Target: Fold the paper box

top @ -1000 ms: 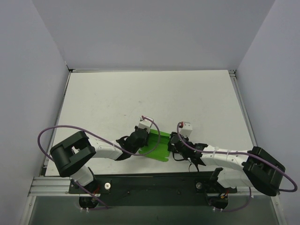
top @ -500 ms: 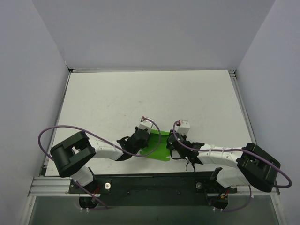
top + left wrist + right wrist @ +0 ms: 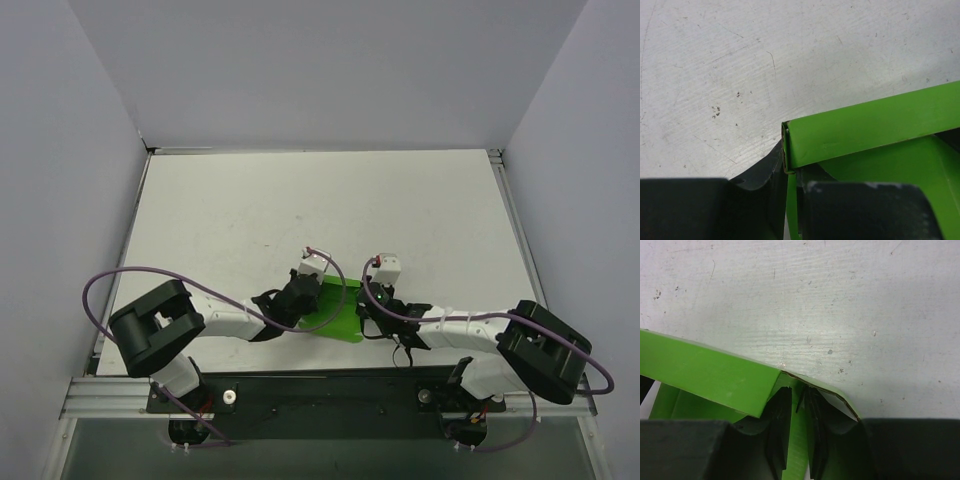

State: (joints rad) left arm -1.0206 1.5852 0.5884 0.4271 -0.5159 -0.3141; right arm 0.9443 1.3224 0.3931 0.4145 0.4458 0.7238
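The bright green paper box (image 3: 338,309) lies near the table's front edge, between the two grippers. My left gripper (image 3: 303,301) is shut on the box's left end. In the left wrist view its black fingers (image 3: 756,202) pinch a thin upright green wall (image 3: 791,210) below a folded green rim (image 3: 870,127). My right gripper (image 3: 367,306) is at the box's right end. In the right wrist view its fingertips (image 3: 780,427) close on a thin green wall (image 3: 799,445) under a bent flap (image 3: 835,392). A folded green side (image 3: 705,372) runs left.
The white table (image 3: 330,210) stretches back to grey walls on three sides. A metal rail (image 3: 110,395) runs along the front edge by the arm bases. Purple cables (image 3: 100,285) loop off both arms.
The right arm has drawn in leftward, its gripper closing further on the box. The left wrist has hardly moved. The box stays between them.
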